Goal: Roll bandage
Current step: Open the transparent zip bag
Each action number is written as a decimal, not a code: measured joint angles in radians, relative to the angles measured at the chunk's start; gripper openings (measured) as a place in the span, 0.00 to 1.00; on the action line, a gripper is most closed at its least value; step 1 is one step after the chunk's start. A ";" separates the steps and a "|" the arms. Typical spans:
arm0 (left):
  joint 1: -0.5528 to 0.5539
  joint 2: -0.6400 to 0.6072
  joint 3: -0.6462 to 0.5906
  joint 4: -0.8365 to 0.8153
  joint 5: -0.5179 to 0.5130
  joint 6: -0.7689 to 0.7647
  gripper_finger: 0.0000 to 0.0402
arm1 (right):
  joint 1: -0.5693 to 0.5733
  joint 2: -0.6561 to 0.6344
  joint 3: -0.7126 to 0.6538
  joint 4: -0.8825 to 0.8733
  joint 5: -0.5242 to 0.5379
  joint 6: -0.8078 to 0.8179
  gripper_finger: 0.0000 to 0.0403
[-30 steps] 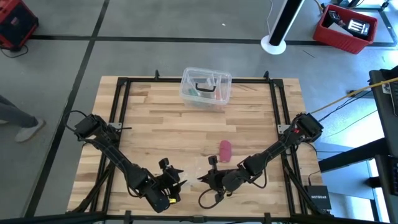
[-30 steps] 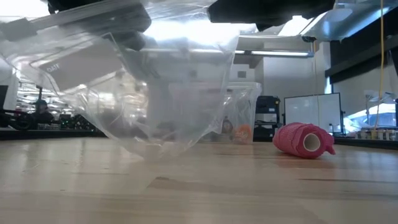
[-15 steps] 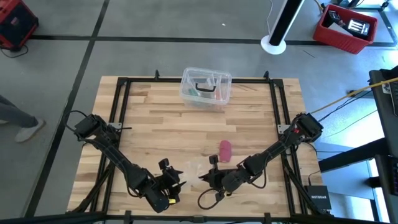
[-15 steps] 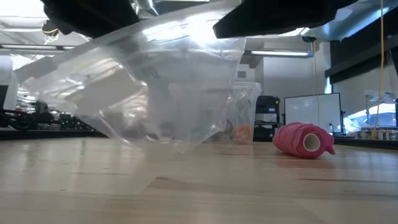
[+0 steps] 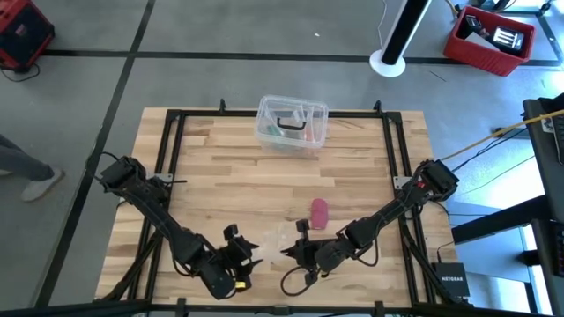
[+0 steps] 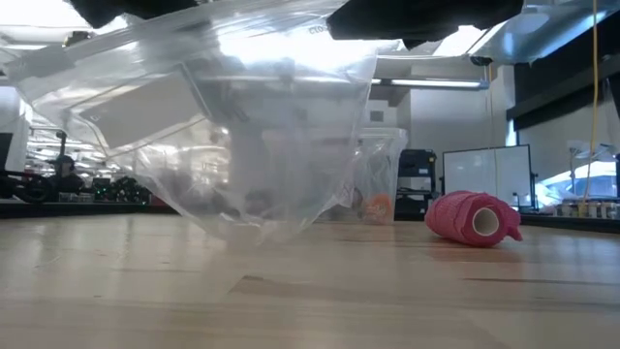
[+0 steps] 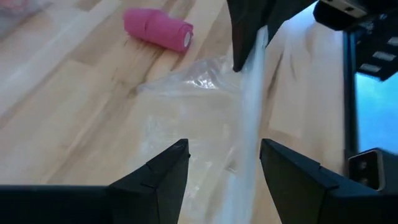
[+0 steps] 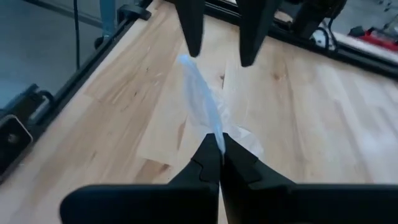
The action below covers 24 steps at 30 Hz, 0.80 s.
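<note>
- My right gripper (image 8: 214, 163) is pinching the clear plastic wrapper (image 6: 242, 145), lifted above the surface (image 5: 229, 176) near its front edge.
- My left gripper (image 7: 221, 165) sits just beside it, fingers spread, with the wrapper's free end between them.
- The bandage (image 5: 318, 211) lies as a small pink roll on the wood, near the right gripper, untouched.
- The clear plastic box (image 5: 292, 124) stands at the far edge.

Clear wrapper (image 6: 242, 145) — reshaped, slightly lower — left arm (image 5: 145, 198) shifted
</note>
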State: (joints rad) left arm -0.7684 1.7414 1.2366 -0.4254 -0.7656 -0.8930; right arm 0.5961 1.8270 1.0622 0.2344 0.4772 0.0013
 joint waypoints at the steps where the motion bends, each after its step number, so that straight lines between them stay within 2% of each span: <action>1: -0.003 0.001 0.000 0.007 0.000 -0.017 0.48 | 0.000 0.000 0.000 0.000 -0.008 0.023 0.00; 18: -0.010 0.002 -0.003 0.017 0.003 0.045 0.48 | 0.014 0.004 0.000 -0.019 -0.028 0.020 0.00; 24: -0.010 0.002 -0.003 0.022 0.048 0.122 0.48 | 0.027 0.004 0.001 -0.026 -0.086 -0.050 0.00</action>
State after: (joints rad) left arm -0.7788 1.7433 1.2333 -0.4032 -0.7180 -0.7709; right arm 0.6231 1.8305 1.0634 0.2086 0.3910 -0.0487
